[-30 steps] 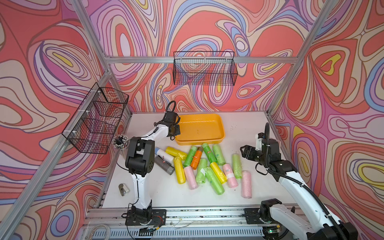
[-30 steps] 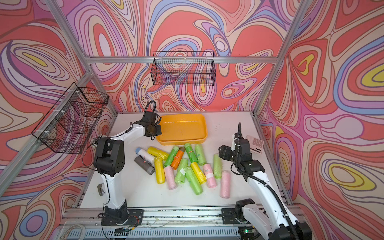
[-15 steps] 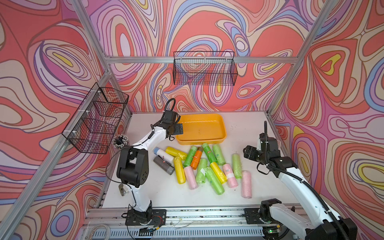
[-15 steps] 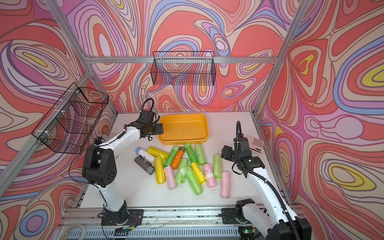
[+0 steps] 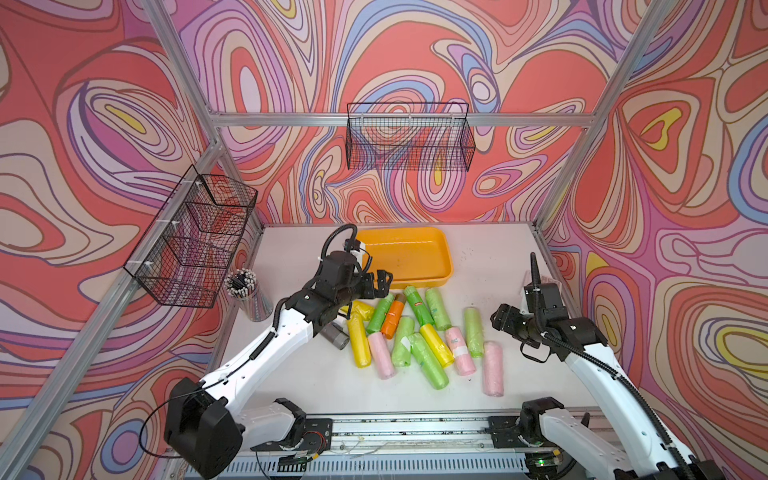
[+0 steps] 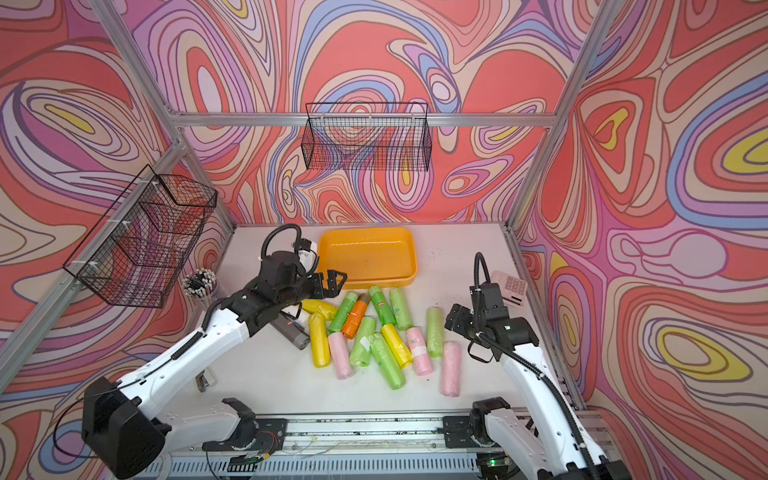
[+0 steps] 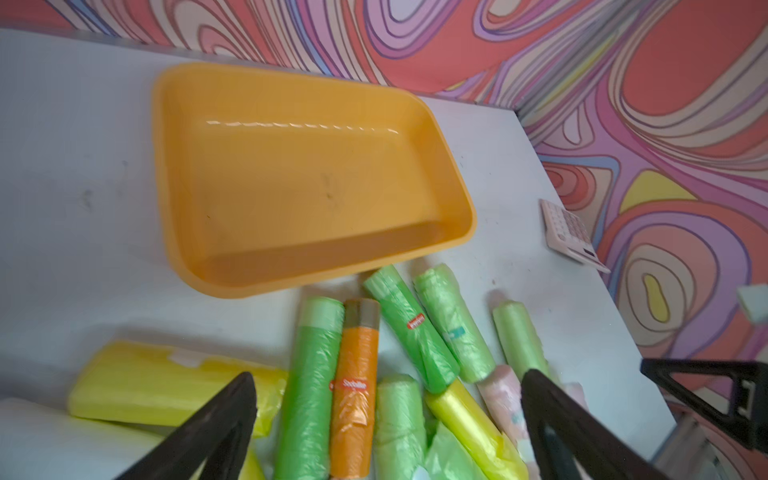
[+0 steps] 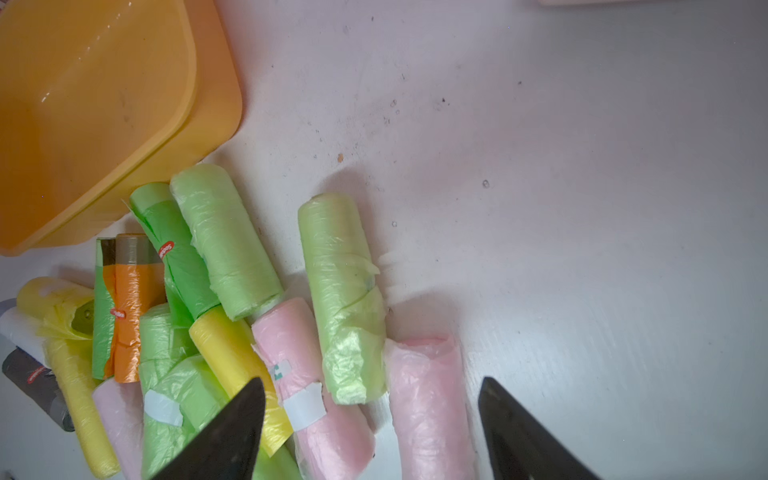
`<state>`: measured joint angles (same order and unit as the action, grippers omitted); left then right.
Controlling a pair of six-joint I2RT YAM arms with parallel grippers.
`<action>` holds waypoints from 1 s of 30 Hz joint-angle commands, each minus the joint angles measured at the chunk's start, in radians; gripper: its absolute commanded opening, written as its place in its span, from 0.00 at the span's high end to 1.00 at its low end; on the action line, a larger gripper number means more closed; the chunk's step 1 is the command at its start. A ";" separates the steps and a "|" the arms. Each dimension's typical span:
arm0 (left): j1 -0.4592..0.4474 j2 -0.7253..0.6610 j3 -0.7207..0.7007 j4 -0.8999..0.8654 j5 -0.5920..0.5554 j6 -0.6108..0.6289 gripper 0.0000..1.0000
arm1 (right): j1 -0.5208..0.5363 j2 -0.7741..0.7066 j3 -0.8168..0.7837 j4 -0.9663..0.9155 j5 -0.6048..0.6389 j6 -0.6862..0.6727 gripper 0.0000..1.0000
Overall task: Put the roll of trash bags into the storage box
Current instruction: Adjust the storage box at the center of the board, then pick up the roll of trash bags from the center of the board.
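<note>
The orange-yellow storage box (image 5: 409, 257) (image 6: 370, 257) (image 7: 299, 187) (image 8: 104, 104) lies empty at the back middle of the table. In front of it is a pile of several trash bag rolls, among them an orange roll (image 5: 392, 318) (image 7: 355, 386), a pale green roll (image 5: 473, 332) (image 8: 340, 291) and a pink roll (image 5: 493, 368) (image 8: 428, 399). My left gripper (image 5: 376, 282) (image 6: 330, 282) (image 7: 386, 376) hangs open over the pile's back left part, by the box's front left corner, holding nothing. My right gripper (image 5: 498, 318) (image 6: 453, 320) (image 8: 372, 380) stands open just right of the pile, above the pink rolls.
Black wire mesh baskets hang on the left wall (image 5: 195, 241) and the back wall (image 5: 409, 137). A cup of pens (image 5: 249, 295) stands at the table's left edge. A pale calculator (image 6: 509, 289) (image 7: 569, 232) lies by the right wall.
My left gripper has opened and come forward from the box's left edge to over the pile. The right gripper has shifted slightly toward the front.
</note>
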<state>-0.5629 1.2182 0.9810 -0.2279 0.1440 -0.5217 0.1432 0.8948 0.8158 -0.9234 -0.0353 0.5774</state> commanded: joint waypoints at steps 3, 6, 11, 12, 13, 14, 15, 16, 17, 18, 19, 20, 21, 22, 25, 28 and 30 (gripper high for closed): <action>-0.077 -0.036 -0.090 0.136 0.178 -0.130 0.00 | -0.001 -0.029 -0.043 -0.092 0.005 0.082 0.18; -0.123 -0.018 -0.090 0.145 0.201 -0.135 0.00 | 0.000 -0.030 -0.074 -0.089 -0.001 0.098 0.20; -0.157 0.024 -0.094 0.218 0.264 -0.170 0.00 | 0.002 -0.038 -0.121 -0.089 -0.005 0.111 0.24; -0.162 0.032 -0.091 0.220 0.263 -0.170 0.00 | 0.001 -0.037 -0.127 -0.091 -0.006 0.111 0.24; -0.167 0.044 -0.086 0.225 0.262 -0.170 0.00 | 0.001 -0.036 -0.134 -0.091 -0.005 0.113 0.24; -0.169 0.054 -0.083 0.228 0.264 -0.169 0.00 | 0.002 -0.036 -0.138 -0.089 -0.008 0.113 0.25; -0.170 0.067 -0.081 0.233 0.271 -0.171 0.00 | 0.001 -0.035 -0.143 -0.089 -0.007 0.112 0.26; -0.170 0.080 -0.077 0.237 0.277 -0.172 0.00 | 0.002 -0.032 -0.146 -0.086 -0.002 0.113 0.26; -0.170 0.090 -0.074 0.241 0.279 -0.173 0.00 | 0.004 -0.030 -0.151 -0.085 -0.006 0.112 0.26; -0.171 0.099 -0.073 0.244 0.283 -0.175 0.00 | 0.002 -0.026 -0.156 -0.082 -0.008 0.109 0.28; -0.171 0.108 -0.071 0.252 0.288 -0.176 0.00 | 0.004 -0.022 -0.162 -0.081 -0.010 0.109 0.29; -0.172 0.115 -0.070 0.258 0.289 -0.179 0.00 | 0.005 -0.019 -0.169 -0.075 -0.012 0.108 0.29; -0.172 0.121 -0.067 0.261 0.292 -0.179 0.00 | 0.007 -0.017 -0.177 -0.071 -0.019 0.111 0.29; -0.172 0.128 -0.065 0.263 0.293 -0.179 0.00 | 0.011 -0.015 -0.185 -0.063 -0.026 0.113 0.29; -0.171 0.144 -0.052 0.257 0.297 -0.179 0.00 | 0.027 -0.010 -0.202 -0.048 -0.029 0.129 0.29; -0.172 0.154 -0.045 0.260 0.305 -0.179 0.00 | 0.045 -0.006 -0.214 -0.037 -0.027 0.143 0.30; -0.172 0.159 -0.041 0.257 0.307 -0.180 0.00 | 0.052 -0.006 -0.219 -0.035 -0.026 0.147 0.30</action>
<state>-0.7277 1.3636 0.9058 0.0048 0.4320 -0.6868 0.1841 0.8886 0.6094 -0.9680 -0.0624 0.6937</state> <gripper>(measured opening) 0.999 0.702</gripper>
